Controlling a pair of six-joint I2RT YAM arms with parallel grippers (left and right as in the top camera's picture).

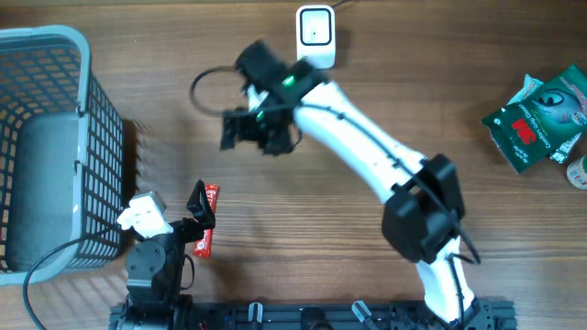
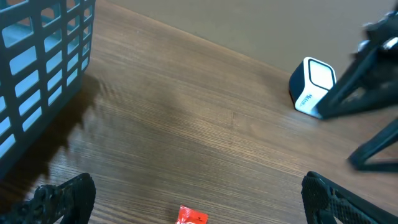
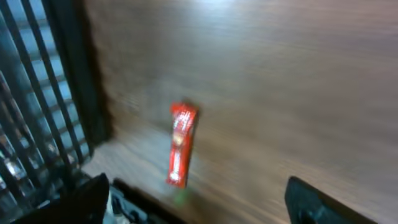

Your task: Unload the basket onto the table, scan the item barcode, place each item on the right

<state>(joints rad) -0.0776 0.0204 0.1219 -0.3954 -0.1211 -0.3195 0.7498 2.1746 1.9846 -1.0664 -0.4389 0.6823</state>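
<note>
The item, a slim red wrapped bar (image 1: 208, 223), lies flat on the wooden table beside the basket. My left gripper (image 1: 198, 218) hangs over it, open; the left wrist view shows only the bar's tip (image 2: 191, 216) on the wood between the wide-apart fingers (image 2: 62, 199), untouched. The white barcode scanner (image 1: 315, 33) stands at the table's far edge and also shows in the left wrist view as the scanner (image 2: 313, 87). My right gripper (image 1: 237, 130) hovers mid-table, open and empty. Its blurred camera looks down at the bar (image 3: 180, 144).
A grey plastic basket (image 1: 55, 41) fills the left side, close to the bar; its bars show as the basket (image 3: 37, 93) in the right wrist view. Green 3M packets (image 1: 541, 115) lie at the far right. The right arm (image 1: 367, 147) spans the table's middle.
</note>
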